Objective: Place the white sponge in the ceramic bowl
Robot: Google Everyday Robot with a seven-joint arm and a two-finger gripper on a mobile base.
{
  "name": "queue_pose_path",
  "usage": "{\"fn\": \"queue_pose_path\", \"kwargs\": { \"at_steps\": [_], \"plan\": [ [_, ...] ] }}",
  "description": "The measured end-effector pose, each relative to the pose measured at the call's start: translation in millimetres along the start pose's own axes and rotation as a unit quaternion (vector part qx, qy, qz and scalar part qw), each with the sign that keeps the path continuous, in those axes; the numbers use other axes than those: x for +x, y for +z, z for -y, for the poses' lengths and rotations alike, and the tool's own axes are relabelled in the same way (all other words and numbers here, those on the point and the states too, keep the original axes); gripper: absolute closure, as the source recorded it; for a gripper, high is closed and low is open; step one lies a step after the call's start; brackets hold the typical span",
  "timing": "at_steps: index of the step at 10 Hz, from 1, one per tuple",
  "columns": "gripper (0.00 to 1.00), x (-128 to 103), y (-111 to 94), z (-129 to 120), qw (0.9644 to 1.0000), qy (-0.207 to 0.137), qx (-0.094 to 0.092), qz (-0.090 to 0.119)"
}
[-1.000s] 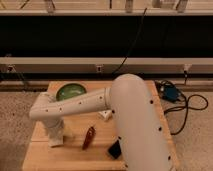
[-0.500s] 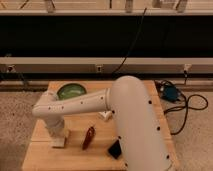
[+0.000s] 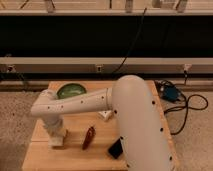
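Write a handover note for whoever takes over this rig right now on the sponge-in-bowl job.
Gripper: pointing down, low over the front left of the table, left of a reddish-brown item.
Ceramic bowl: back left of the table, beyond the arm; no sponge seen in it.
White sponge: cannot be told apart from the gripper's pale tip; it may be under it or in it.
Done: nothing placed.
Left: confirm the grasp, lift, carry to the bowl, release.

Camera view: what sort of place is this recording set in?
Probably a robot lab or test bay, not a home: a wooden table on speckled floor, loose cables beside it, wall outlets behind. The gripper is low over the table's front left.
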Motion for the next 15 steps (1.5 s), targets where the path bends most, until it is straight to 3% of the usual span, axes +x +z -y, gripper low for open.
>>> {"fn": "queue_pose_path", "kwargs": {
  "at_steps": [5, 9, 11, 15],
  "plan": [
    [1.00, 20.5, -26.7, -42.5, 0.9997, 0.024, 0.001, -0.009],
    [1.00, 43.3, -47.9, -50.8, 0.9990, 0.040, 0.007, -0.021],
    [1.00, 67.1, -62.5, -56.0, 0.9984, 0.048, 0.009, -0.028],
    [1.00, 89.4, -74.9, -61.8, 0.9975, 0.059, 0.014, -0.035]
  ]
}}
